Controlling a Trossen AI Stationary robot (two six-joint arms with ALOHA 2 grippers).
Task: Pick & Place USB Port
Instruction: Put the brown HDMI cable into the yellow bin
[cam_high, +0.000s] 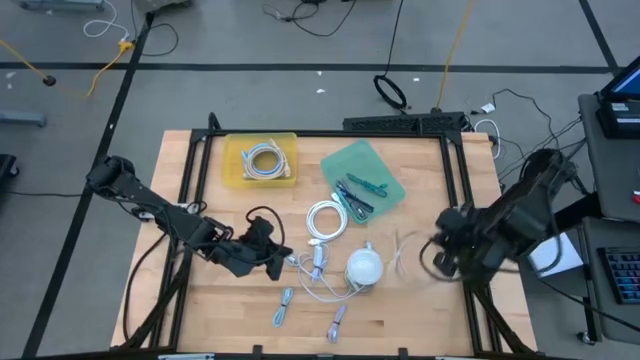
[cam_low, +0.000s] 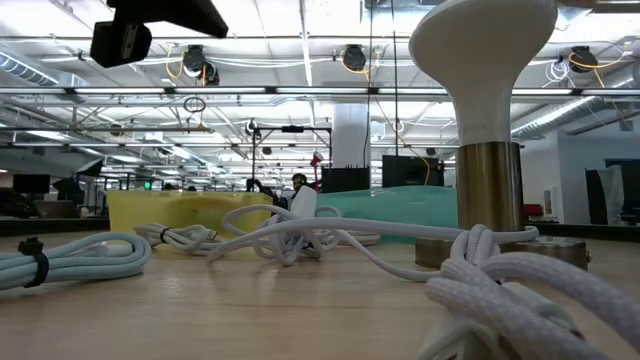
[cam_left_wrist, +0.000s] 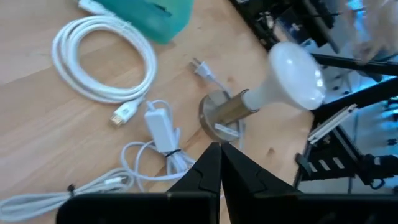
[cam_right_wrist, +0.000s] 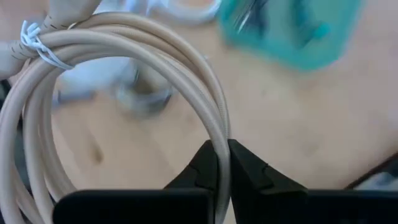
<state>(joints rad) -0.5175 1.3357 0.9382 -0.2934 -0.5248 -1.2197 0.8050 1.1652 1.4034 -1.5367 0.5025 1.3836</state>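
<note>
The right gripper (cam_right_wrist: 219, 163) is seen closed on a coiled beige cable (cam_right_wrist: 124, 81), whose loop passes between the two dark fingertips and is bound at one side by a thin white tie; in the high view this right gripper (cam_high: 440, 255) is held at the table's right side, with the cable (cam_high: 405, 255) just beside it, toward the lamp. The left gripper (cam_left_wrist: 219, 163) is closed with nothing between its fingertips, and it is poised above the wooden table (cam_high: 400, 310) near the centre. Just beyond it a white cable with an inline box (cam_left_wrist: 158, 134) is laid, and beside that a lamp (cam_left_wrist: 273, 87) with a white bulb-shaped head and a brass base. Farther out, a coiled white USB cable (cam_left_wrist: 102, 59) lies by a green tray (cam_high: 365, 165), and a yellow tray (cam_high: 235, 165) holds another coil.
</note>
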